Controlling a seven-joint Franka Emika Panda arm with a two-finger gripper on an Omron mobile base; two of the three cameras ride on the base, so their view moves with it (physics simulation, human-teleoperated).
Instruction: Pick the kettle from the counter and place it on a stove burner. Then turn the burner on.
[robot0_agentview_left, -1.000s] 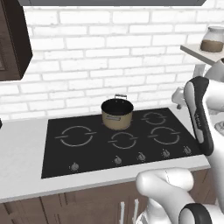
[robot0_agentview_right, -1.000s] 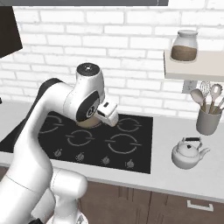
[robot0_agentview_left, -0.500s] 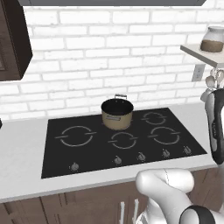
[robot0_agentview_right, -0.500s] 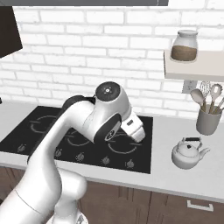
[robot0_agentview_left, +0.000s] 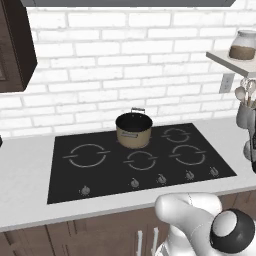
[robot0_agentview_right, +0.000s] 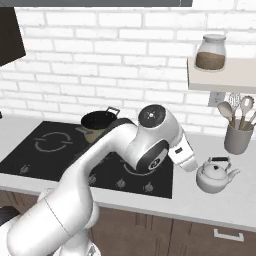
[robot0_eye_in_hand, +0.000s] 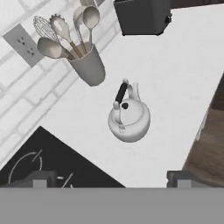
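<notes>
Above the pale desk (robot0_eye_in_hand: 175, 74), the pincer (robot0_eye_in_hand: 107, 178) hangs with its two dark finger tips spread wide apart, released and grasping nothing. Between and beyond those tips, seen from the hand camera, the small silvery kettle (robot0_eye_in_hand: 129, 119) sits upright on the desk, apart from the pincer, its black-gripped arched handle over the lid. In the right base view the kettle (robot0_agentview_right: 214, 174) stands on the desk just right of the black cooktop (robot0_agentview_right: 30, 160), and the white arm's wrist (robot0_agentview_right: 181, 156) reaches toward it, close to its left side.

Near the kettle, closer to the white brick wall, a grey cup of utensils (robot0_eye_in_hand: 86, 65) holds spoons and a whisk. A wall socket (robot0_eye_in_hand: 22, 43) is set in the bricks beside it. A dark box-shaped appliance (robot0_eye_in_hand: 142, 15) stands further along the desk.

On the cooktop, the largest ring marking, the stove burner (robot0_agentview_left: 88, 155), lies bare at the left. A tan pot (robot0_agentview_left: 133, 129) with a black inside sits at the back of the cooktop. A glass jar (robot0_agentview_right: 210, 52) rests on a wall shelf (robot0_agentview_right: 220, 79) above the utensil cup.
</notes>
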